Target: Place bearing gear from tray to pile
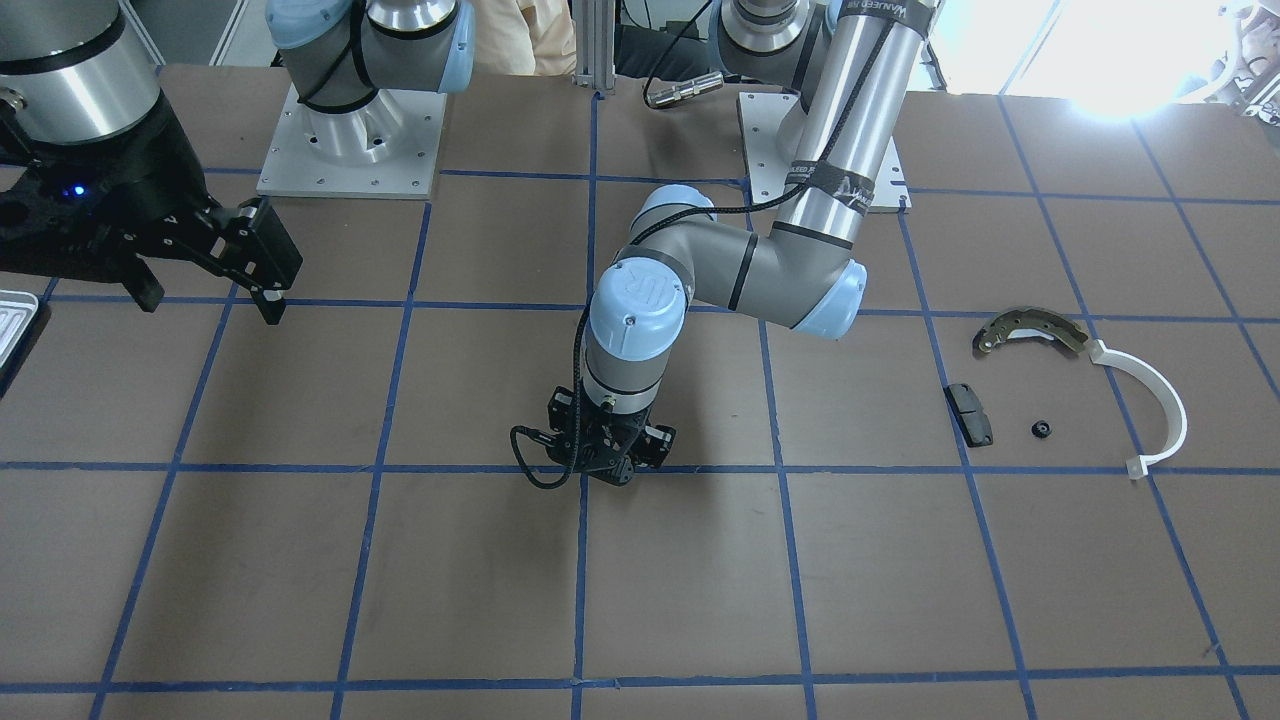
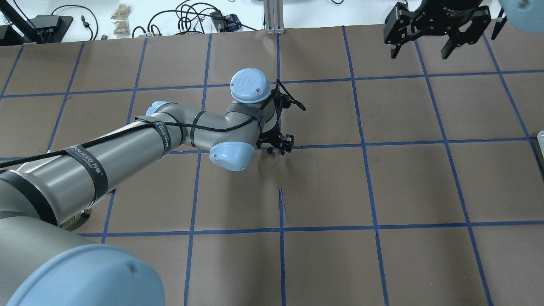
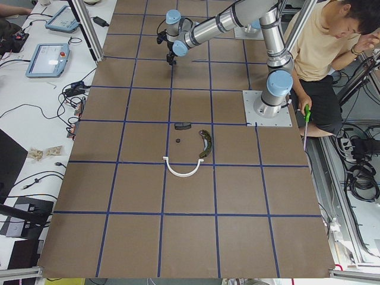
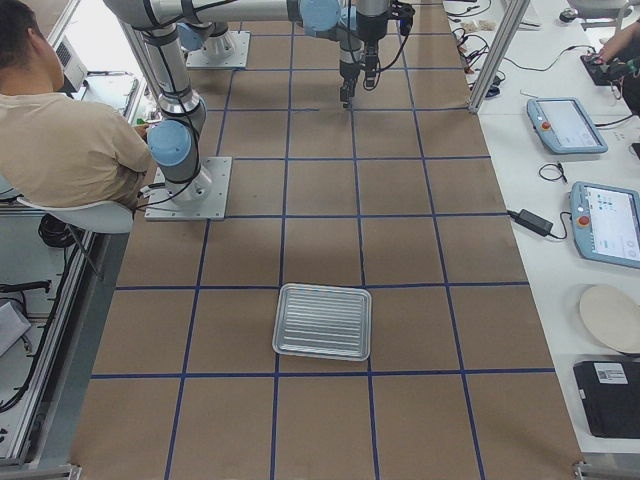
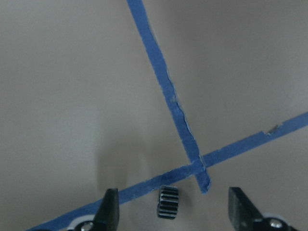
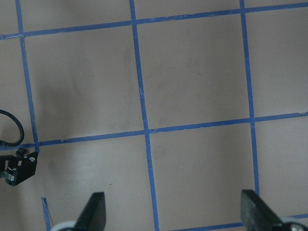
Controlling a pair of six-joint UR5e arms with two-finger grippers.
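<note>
A small black toothed bearing gear (image 5: 168, 202) lies on the brown table by a blue tape crossing. My left gripper (image 5: 175, 211) is open and low over it, one finger on each side, touching neither. This gripper also shows at the table's middle (image 1: 612, 468) (image 2: 276, 146). The pile holds an olive brake shoe (image 1: 1030, 331), a white plastic arc (image 1: 1160, 400), a black pad (image 1: 970, 413) and a tiny black round piece (image 1: 1042, 430). The silvery ribbed tray (image 4: 322, 321) looks empty. My right gripper (image 1: 210, 300) (image 6: 173, 211) is open and empty, raised near the tray's side.
The tray's corner shows at the view edge (image 1: 15, 320). The right arm's base plate (image 1: 350, 150) and the left arm's base plate (image 1: 760, 130) stand at the robot's side. An operator (image 3: 323, 41) sits beside the table. Blue tape lines grid the brown surface.
</note>
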